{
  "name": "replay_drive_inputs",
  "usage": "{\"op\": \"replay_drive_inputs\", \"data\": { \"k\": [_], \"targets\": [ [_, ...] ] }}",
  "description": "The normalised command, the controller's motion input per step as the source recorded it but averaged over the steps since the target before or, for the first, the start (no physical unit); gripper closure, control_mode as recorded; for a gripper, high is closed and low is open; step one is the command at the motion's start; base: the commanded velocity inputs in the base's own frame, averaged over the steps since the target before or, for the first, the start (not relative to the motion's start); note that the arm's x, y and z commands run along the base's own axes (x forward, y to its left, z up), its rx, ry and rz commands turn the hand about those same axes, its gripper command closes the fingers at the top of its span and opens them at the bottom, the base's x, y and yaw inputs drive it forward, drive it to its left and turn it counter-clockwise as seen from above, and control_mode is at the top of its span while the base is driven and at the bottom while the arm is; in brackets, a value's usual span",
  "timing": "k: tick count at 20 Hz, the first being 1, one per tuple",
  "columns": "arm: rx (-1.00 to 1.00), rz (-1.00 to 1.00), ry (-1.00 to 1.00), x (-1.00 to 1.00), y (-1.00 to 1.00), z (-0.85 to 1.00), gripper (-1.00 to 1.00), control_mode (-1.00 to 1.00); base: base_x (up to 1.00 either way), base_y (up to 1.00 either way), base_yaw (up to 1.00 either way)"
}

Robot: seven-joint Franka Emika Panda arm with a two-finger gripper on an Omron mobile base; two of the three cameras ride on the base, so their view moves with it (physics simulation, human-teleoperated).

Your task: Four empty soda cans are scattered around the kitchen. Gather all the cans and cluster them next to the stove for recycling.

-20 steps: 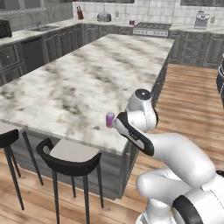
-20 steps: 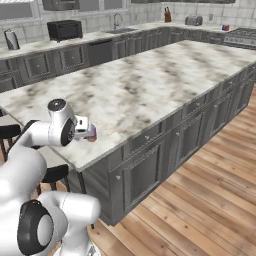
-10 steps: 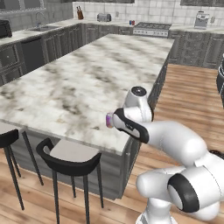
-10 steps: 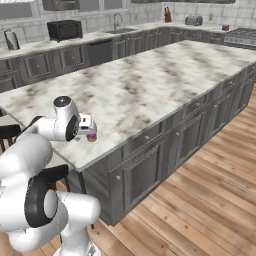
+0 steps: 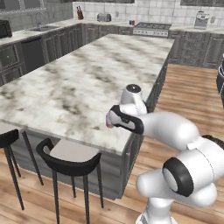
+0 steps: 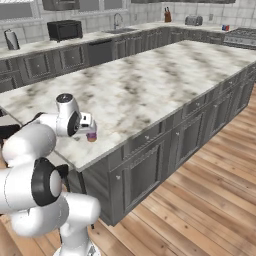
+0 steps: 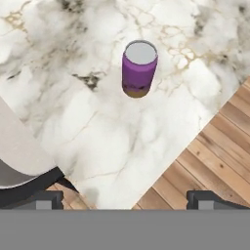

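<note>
A purple soda can [image 7: 139, 68] stands upright on the marble island [image 7: 97, 127], close to its corner and the drop to the wood floor. My gripper [image 7: 126, 200] hangs near it, open, with the two fingertips [image 7: 46, 199] wide apart and nothing between them. From the base views the hand sits off to one side of the purple can [image 5: 107, 124] [image 6: 92, 136] at the island's near edge, and the gripper [image 6: 91, 129] is a little higher than the can's top. The stove [image 5: 151, 29] [image 6: 242, 35] is on the far back counter, with a small red and blue pair of cans [image 5: 131, 22] [image 6: 225, 28] beside it.
Two black bar stools [image 5: 70, 157] [image 5: 6, 135] stand under the island's near side. A toaster [image 5: 103, 17] and knife block [image 5: 80, 13] are on the back counter, and a black microwave [image 6: 65, 30] on the side counter. Wood floor lies right of the island.
The arm has folded up and its elbow has swung higher to the side, while the hand stayed near the purple can. The jaws stayed open and the can has not moved.
</note>
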Motion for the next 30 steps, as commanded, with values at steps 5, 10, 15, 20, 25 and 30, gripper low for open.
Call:
{"op": "replay_drive_inputs", "data": {
  "k": [5, 10, 15, 20, 25, 30],
  "targets": [
    [0.00, 0.00, 0.00, 0.26, 0.03, -0.08, -1.00, -1.00, 0.00, 0.00, 0.00],
    [0.00, 0.00, 0.00, 0.19, 0.06, 0.00, -1.00, -1.00, 0.00, 0.00, 0.00],
    [0.00, 0.00, 0.00, 0.27, 0.13, -0.05, -1.00, -1.00, 0.00, 0.00, 0.00],
    [0.00, 0.00, 0.00, 0.26, 0.02, -0.07, -1.00, -1.00, 0.00, 0.00, 0.00],
    [0.00, 0.00, 0.00, 0.24, 0.00, -0.11, -1.00, -1.00, 0.00, 0.00, 0.00],
    [0.00, 0.00, 0.00, 0.21, 0.00, -0.20, -1.00, -1.00, 0.00, 0.00, 0.00]
  ]
}}
